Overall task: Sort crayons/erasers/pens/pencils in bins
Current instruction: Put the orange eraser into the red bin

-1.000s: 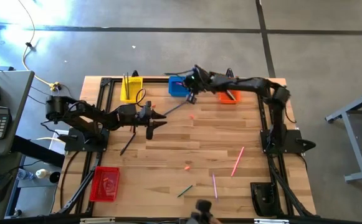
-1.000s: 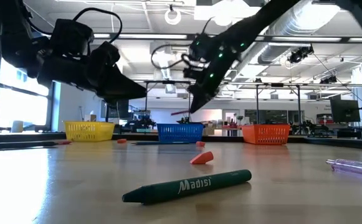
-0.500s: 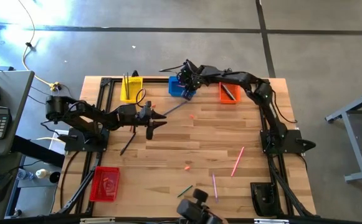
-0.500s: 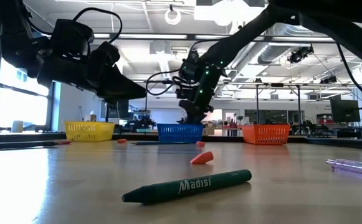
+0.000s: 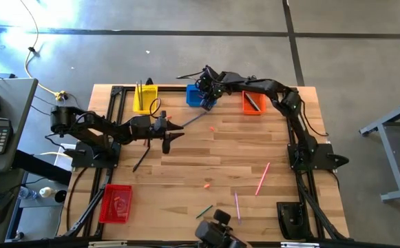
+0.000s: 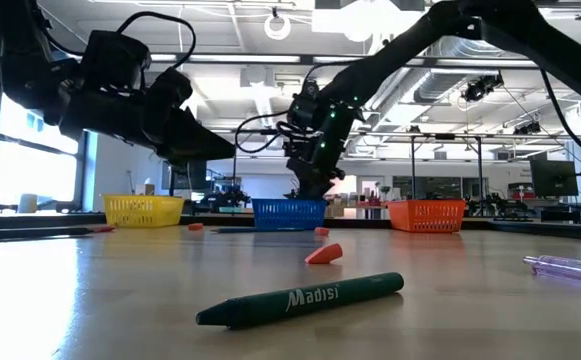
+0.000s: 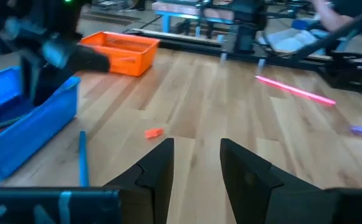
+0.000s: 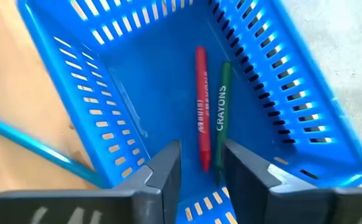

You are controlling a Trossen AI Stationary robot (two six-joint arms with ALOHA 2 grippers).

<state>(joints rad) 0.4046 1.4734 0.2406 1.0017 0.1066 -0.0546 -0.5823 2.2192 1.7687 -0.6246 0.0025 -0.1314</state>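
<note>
The right arm reaches across the table's far edge, its right gripper point(image 8: 196, 165) poised above the blue bin point(image 8: 293, 87) — fingers parted, empty — over 2 crayons point(image 8: 210, 118) lying inside. The left gripper point(image 7: 196, 168) hovers mid-table, fingers apart.

Two black jointed arms trailing looped black cables, one apparently showing small green lights.

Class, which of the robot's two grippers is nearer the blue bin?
Right. The right gripper hangs directly over the blue bin; the left gripper hovers above the table nearer its middle, well short of the bin.
</note>
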